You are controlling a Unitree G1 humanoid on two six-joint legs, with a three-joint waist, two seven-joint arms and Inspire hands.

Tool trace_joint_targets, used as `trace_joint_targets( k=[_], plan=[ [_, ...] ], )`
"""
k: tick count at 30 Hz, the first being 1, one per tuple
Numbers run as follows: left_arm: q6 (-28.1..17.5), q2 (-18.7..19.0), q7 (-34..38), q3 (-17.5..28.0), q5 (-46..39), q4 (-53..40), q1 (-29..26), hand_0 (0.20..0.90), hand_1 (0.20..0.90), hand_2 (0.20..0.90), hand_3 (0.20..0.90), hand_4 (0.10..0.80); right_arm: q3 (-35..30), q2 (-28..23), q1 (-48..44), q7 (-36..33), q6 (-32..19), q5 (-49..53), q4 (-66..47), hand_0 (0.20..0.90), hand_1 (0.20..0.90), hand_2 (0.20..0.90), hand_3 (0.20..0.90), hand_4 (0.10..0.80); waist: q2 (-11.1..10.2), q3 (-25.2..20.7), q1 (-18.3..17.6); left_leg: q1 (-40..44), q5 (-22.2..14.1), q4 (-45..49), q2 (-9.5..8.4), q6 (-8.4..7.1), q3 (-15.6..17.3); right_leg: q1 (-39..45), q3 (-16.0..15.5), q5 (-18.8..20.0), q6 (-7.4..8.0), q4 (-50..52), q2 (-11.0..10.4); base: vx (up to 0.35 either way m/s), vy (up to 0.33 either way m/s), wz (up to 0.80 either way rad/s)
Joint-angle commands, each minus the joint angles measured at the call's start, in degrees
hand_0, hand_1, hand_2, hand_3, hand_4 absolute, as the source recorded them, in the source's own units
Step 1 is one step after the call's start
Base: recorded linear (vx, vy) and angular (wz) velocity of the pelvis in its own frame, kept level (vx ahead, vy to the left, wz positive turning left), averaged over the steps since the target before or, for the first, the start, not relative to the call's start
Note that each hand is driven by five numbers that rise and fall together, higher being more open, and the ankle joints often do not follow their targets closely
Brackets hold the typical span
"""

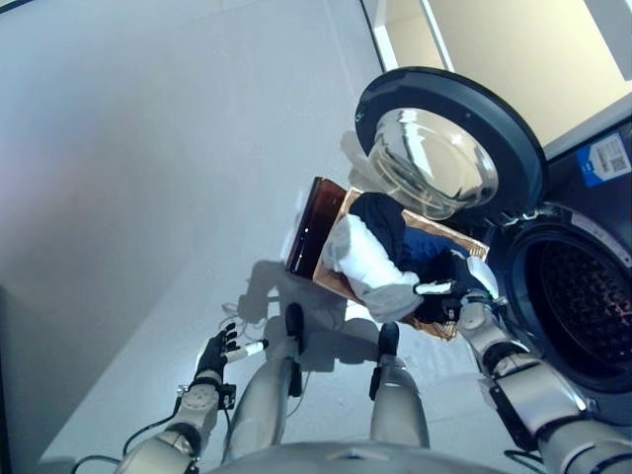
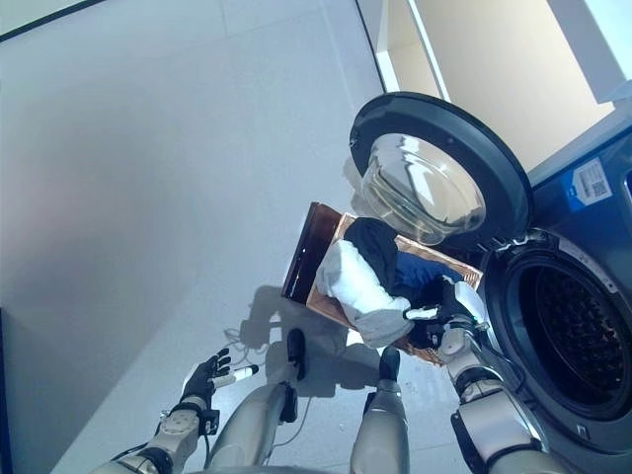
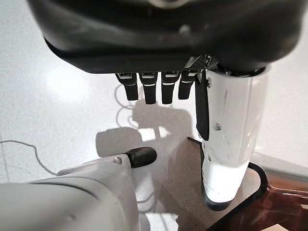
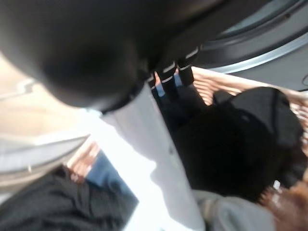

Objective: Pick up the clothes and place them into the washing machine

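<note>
One hand in the laundry basket, the other idle

My right hand (image 1: 446, 292) is down among the clothes (image 1: 380, 259) in the wicker basket (image 1: 331, 267) at frame centre; its fingers have not closed on the dark garment beneath them. The basket sits on a raised brown stand just beside the washing machine (image 1: 583, 296) at the right, whose door (image 1: 449, 148) stands swung open above it, so I judge the carry to the drum will be short. My left hand (image 1: 215, 354), lower left, hangs with fingers relaxed, holding nothing.
</note>
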Motion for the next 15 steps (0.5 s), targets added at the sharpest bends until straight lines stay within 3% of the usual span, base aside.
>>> trace_joint_targets(
  k=[1,8,15],
  plan=[
    [-0.97,0.79,2.03,0.13,-0.77,0.99,-0.78,0.9,0.9,0.9,0.9,0.8,1.78,-0.48,0.33,-1.58,-0.55,-1.75,-3.72,0.9,0.9,0.9,0.9,0.8,-2.14,-0.5,-0.9,-2.56,-4.17,5.49,-0.18,-4.37,-1.64,-1.68,2.26,10.64,-2.75,-8.01,-1.42,0.0,0.0,0.0],
    [-1.25,0.78,2.84,-0.1,0.16,1.31,-1.38,0.9,0.9,0.9,0.9,0.8,0.8,-0.26,0.64,-2.96,-0.51,-1.79,-1.97,0.9,0.9,0.9,0.9,0.8,-2.0,-1.33,-1.12,-3.42,-4.28,5.62,-0.29,-4.36,-1.61,-2.8,2.52,10.86,-2.81,-8.02,-1.52,0.009,0.0,-0.01],
    [-1.45,0.93,3.23,-0.24,0.78,0.89,-0.56,0.9,0.9,0.9,0.9,0.8,-1.06,-3.24,-0.12,-3.7,-0.83,-0.9,-3.61,0.9,0.9,0.9,0.9,0.8,-2.04,-2.06,-1.29,-3.16,-4.69,5.98,-0.19,-4.37,-1.5,-2.63,3.04,10.57,-2.76,-7.97,-1.31,0.029,-0.014,-0.05]
  ],
)
